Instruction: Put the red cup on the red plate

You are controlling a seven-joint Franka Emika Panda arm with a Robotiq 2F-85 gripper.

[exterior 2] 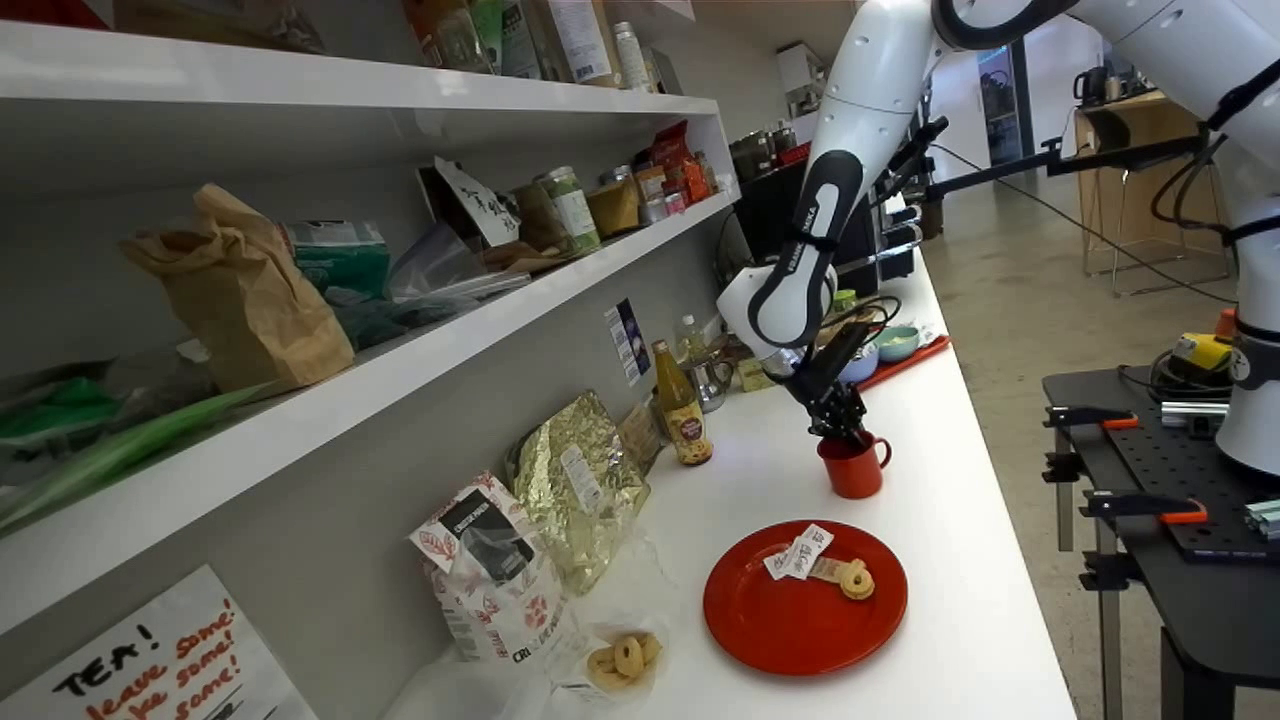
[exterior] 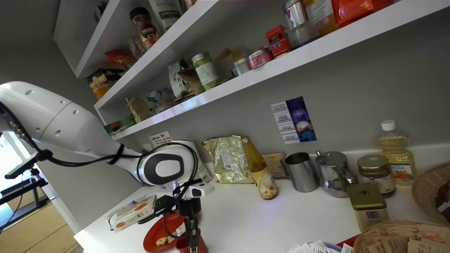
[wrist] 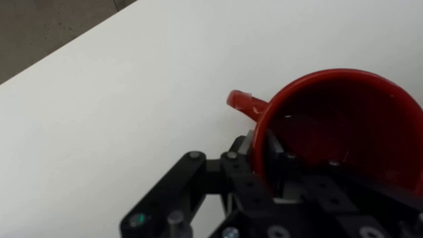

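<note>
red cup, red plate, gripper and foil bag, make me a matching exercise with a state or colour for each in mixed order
Things
1. red cup
2. red plate
3. gripper
4. foil bag

States or colours
A. bears a ring-shaped snack and paper packets
B. gold
C. closed on the cup's wall
D. mouth up, held at one side

Pairs: 1-D; 2-A; 3-C; 4-B

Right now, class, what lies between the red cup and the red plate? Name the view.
A bare strip of white countertop separates the red cup from the red plate in an exterior view.
</note>
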